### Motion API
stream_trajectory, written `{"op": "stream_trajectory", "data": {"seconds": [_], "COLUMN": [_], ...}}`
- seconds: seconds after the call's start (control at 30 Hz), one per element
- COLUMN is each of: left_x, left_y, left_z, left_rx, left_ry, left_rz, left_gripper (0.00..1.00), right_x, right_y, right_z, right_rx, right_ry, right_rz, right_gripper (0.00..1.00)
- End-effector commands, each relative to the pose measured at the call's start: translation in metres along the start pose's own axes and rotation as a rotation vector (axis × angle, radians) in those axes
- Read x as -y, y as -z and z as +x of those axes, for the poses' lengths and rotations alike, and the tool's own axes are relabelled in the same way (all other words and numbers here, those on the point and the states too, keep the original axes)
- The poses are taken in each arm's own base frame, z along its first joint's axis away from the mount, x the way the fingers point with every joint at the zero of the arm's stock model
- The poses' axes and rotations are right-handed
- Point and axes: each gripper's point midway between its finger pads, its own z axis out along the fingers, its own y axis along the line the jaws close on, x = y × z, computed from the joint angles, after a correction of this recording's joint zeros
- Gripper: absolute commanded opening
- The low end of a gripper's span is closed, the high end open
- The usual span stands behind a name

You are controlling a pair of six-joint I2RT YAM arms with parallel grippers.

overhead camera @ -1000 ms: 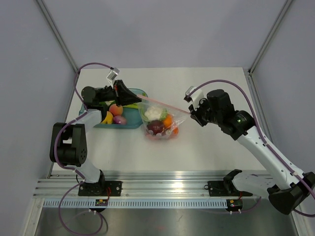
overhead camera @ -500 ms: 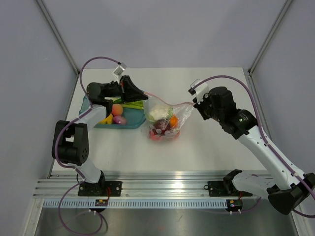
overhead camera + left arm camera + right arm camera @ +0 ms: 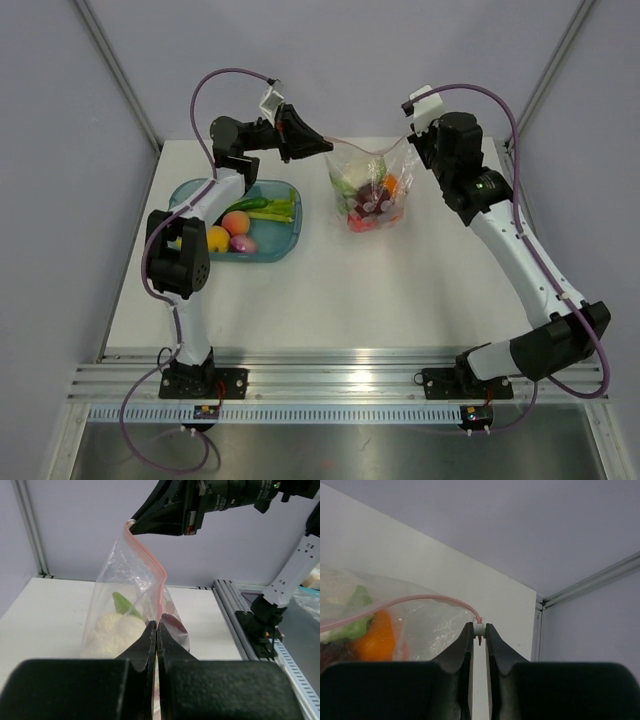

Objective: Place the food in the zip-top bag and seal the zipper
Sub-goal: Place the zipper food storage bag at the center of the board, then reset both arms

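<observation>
bag (image 3: 372,188) hangs between left gripper (image 3: 327,150) and right gripper (image 3: 414,150), barring far middle; tray (image 3: 285,246) fills left; near table (image 3: 400,300) open.

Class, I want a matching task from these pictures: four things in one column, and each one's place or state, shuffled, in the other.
1 left gripper
2 right gripper
3 cauliflower
4 teal tray

A inside the zip-top bag
B shut on the white tab at the zipper end
C on the table, holding loose fruit
D shut on the bare pink strip

Pairs: 1-D, 2-B, 3-A, 4-C
</observation>
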Motion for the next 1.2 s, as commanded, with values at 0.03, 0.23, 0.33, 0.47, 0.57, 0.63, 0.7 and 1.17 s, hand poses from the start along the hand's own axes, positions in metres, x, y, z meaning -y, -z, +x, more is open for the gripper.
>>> {"op": "stream_trajectory", "data": {"seconds": [0.03, 0.23, 0.33, 0.47, 0.57, 0.63, 0.7, 1.17], "left_x": [-0.037, -0.03, -0.015, 0.001, 0.002, 0.006, 0.012, 0.052], "left_y": [-0.01, -0.004, 0.003, 0.011, 0.017, 0.02, 0.026, 0.098], "left_z": [-0.024, -0.007, 0.009, 0.009, 0.003, 0.006, 0.02, 0.049], "left_rx": [0.056, 0.054, 0.039, 0.033, -0.035, -0.147, -0.242, -0.252], "left_ry": [-0.064, -0.065, -0.05, -0.047, -0.046, -0.07, -0.046, 0.203], "left_rz": [-0.049, -0.077, -0.111, -0.194, -0.335, -0.458, -0.527, -1.007], "left_gripper": [0.0, 0.99, 0.99, 0.99, 0.99, 0.99, 0.99, 0.99], "right_x": [0.046, -0.01, -0.046, -0.067, -0.062, -0.054, -0.048, -0.025], "right_y": [0.004, 0.03, 0.052, 0.074, 0.088, 0.097, 0.102, 0.097], "right_z": [-0.05, -0.001, 0.031, 0.054, 0.064, 0.063, 0.064, 0.136], "right_rx": [0.148, 0.116, 0.106, 0.055, 0.011, 0.017, 0.018, -0.28], "right_ry": [-0.029, -0.082, -0.17, -0.243, -0.275, -0.32, -0.377, -0.798], "right_rz": [0.15, -0.084, -0.217, -0.298, -0.275, -0.237, -0.197, 0.231], "right_gripper": [0.01, 0.14, 0.55, 0.76, 0.78, 0.83, 0.84, 1.0]}}
